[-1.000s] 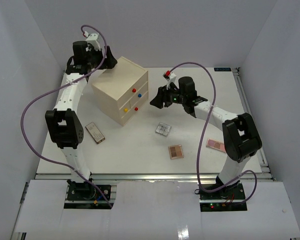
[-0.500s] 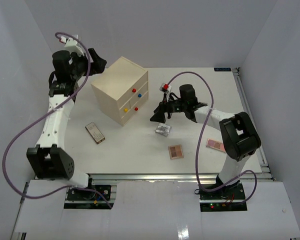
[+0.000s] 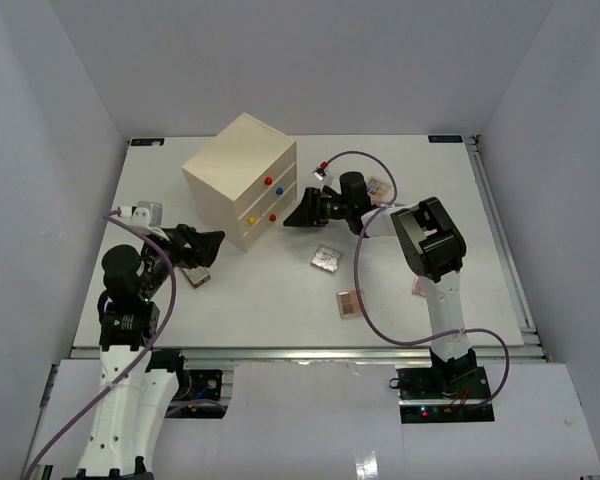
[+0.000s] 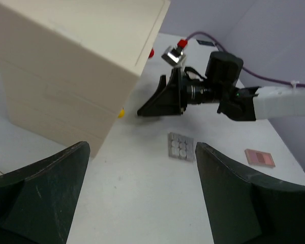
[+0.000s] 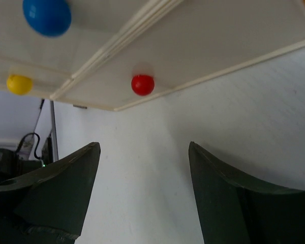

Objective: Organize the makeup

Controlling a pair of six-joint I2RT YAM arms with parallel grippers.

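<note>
Plainly the right claw [image 3: 296, 217] is open and empty at the front of the drawer chest [image 3: 235, 170]. The lower red knob [image 5: 143, 85] sits dead ahead, centred between its fingers [image 5: 61, 193] and not yet touched. On the desk [image 3: 460, 200] a silver palette [image 3: 326, 258] lies just nearside of that claw, with a brown palette [image 3: 351, 303] toward the near edge. The left claw [image 3: 211, 250], also open, hangs well apart near the left edge.

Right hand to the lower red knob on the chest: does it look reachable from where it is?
Probably yes. The right hand is open and faces the lower red knob at close range, with nothing visible between them.
</note>
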